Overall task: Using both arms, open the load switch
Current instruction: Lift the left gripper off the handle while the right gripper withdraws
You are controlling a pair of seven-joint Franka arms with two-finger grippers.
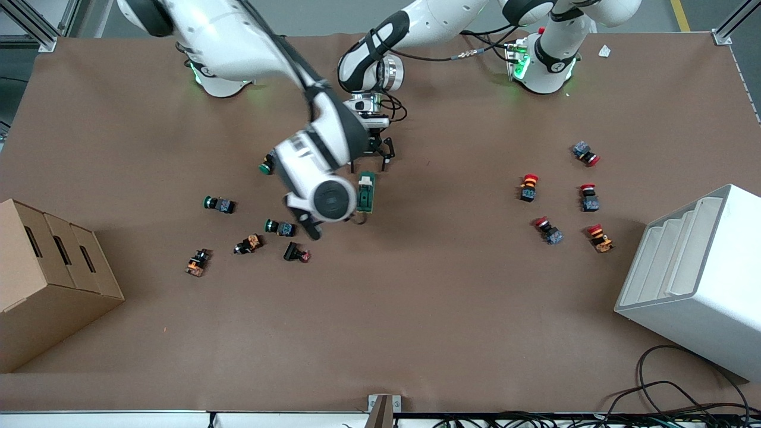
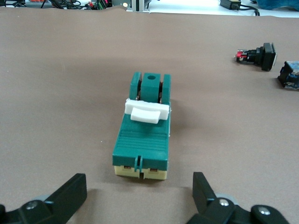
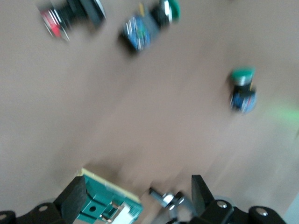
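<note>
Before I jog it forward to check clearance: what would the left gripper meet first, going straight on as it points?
Probably the load switch: its cream end faces the open left gripper.

Left arm's black two-finger gripper [image 1: 372, 159] low over table, fingers spread wide (both tips show in its wrist view). Right arm's black two-finger gripper [image 3: 135, 198] hangs beside it, fingers also apart, wrist tilted.

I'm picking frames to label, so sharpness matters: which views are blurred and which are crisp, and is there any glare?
Left wrist view: crisp, the load switch sharply outlined between the open left hand. Right wrist view: motion-smeared, push-buttons streaked, with the right hand open. Front view: sharp except for the blurred right arm, evenly lit, soft arm shadows on the table, green glow at the bases, no glare.
</note>
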